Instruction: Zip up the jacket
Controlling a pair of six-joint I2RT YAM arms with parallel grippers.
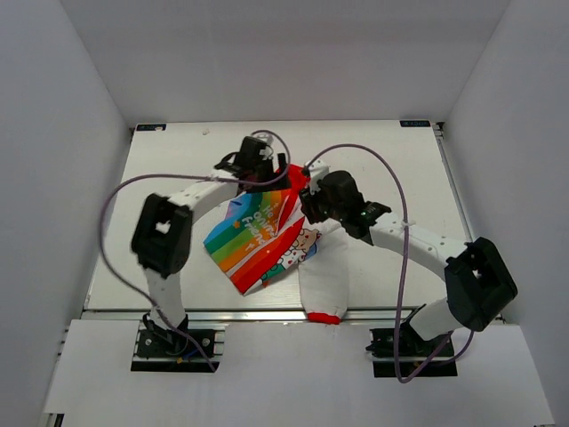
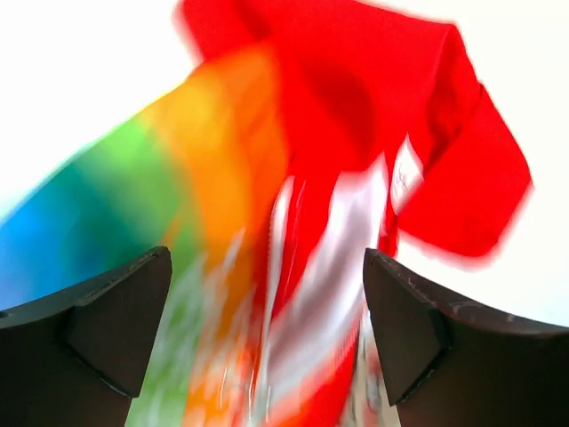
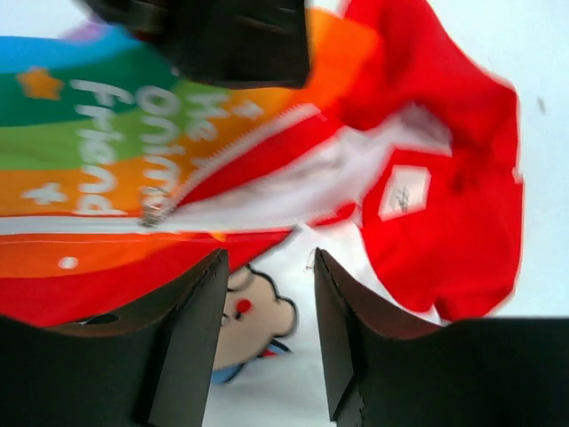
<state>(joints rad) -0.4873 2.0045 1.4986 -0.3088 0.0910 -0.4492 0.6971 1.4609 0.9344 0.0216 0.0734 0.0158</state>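
Left gripper (image 2: 267, 285) and right gripper (image 3: 269, 276) gape empty; jacket (image 1: 267, 236) looks limp, light; we'd pinch the zip pull (image 3: 156, 209) ahead of the right gripper.

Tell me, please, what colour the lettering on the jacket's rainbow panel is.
White; the lettering on the jacket shows best in the right wrist view.
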